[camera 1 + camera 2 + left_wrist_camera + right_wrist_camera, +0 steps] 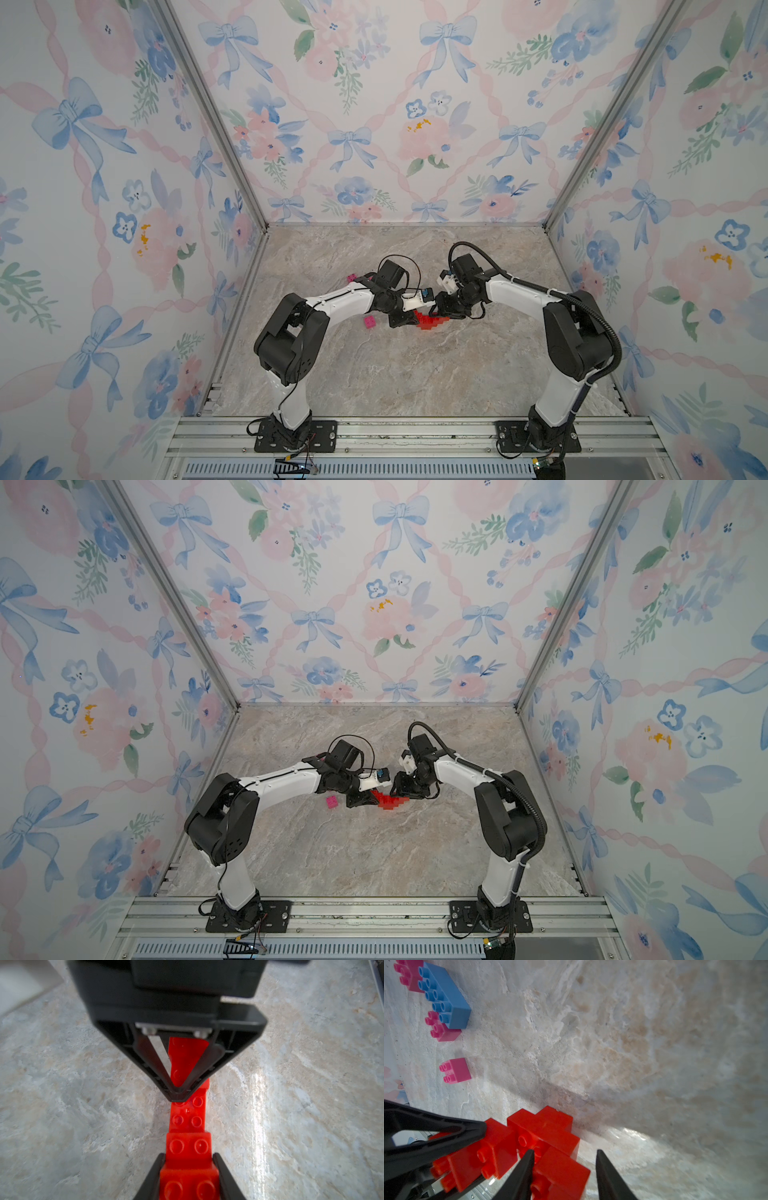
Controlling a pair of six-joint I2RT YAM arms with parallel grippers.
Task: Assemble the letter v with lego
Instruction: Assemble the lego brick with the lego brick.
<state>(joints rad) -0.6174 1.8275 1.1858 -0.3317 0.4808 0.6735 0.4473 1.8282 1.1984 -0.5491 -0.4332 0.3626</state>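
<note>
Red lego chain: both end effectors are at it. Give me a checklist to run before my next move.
1. Left end effector grip on the red studded plastic brick chain: fingers press both sides. Ok.
2. Right end effector grip: fingers straddle the chain's end, contact unclear. Cannot tell.
3. V shape finished: partly hidden by the arms. Cannot tell.
4. Loose pink square plastic brick clear of the chain: lies apart. Ok.
5. Long blue plastic brick clear of the chain: well apart. Ok.

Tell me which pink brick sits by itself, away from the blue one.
The pink brick nearest the red bricks; the other two pink bricks sit right beside the blue brick.
</note>
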